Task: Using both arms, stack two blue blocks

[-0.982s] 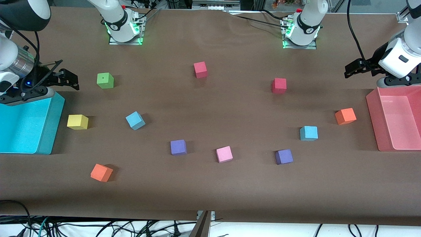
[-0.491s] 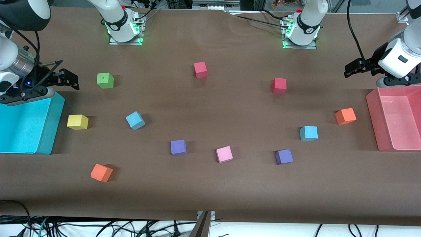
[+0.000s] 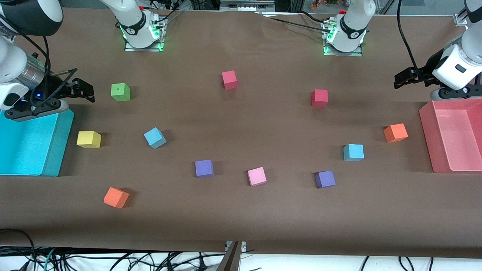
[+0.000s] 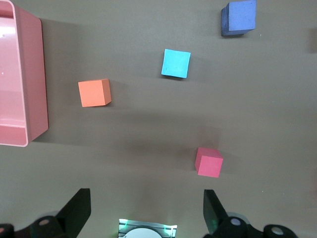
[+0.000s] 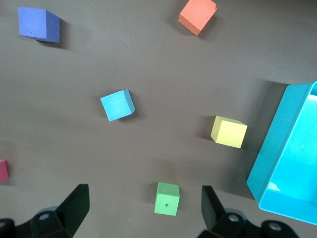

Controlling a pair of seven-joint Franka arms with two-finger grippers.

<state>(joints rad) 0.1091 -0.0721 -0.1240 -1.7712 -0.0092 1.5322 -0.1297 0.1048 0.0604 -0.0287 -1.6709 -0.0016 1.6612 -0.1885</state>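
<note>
currently no readable lettering shows on any cube, bin or arm; the only markings are a small dark dot on the green cube [image 3: 120, 92] and a small round logo on the dark band of the left arm's base. the right gripper [image 3: 83, 90] hangs over the table by the upper corner of the cyan bin [image 3: 60, 150], fingers spread wide and empty, as the right wrist view confirms. the left gripper [image 3: 402, 80] hangs over the table just above the pink bin [image 3: 427, 135], fingers likewise spread and holding nothing. the first blue block [image 3: 154, 137] sits on the brown table [image 3: 241, 218] toward the right arm's end, turned at an angle, between the yellow cube [image 3: 89, 139] and a purple cube [image 3: 204, 168] that lies nearer the front camera. the second blue block [image 3: 353, 152] sits toward the left arm's end, near an orange cube [image 3: 395, 133] and another purple cube [image 3: 325, 179]; the two blue blocks are well apart. a pink cube [image 3: 257, 176] lies between the two purple cubes. two red cubes [image 3: 229, 79] [image 3: 319, 98] lie farther from the front camera, and a second orange cube [image 3: 116, 197] lies nearest to it. nothing touches or covers either blue block; both have open table on all sides. both arm bases show green lights.
</note>
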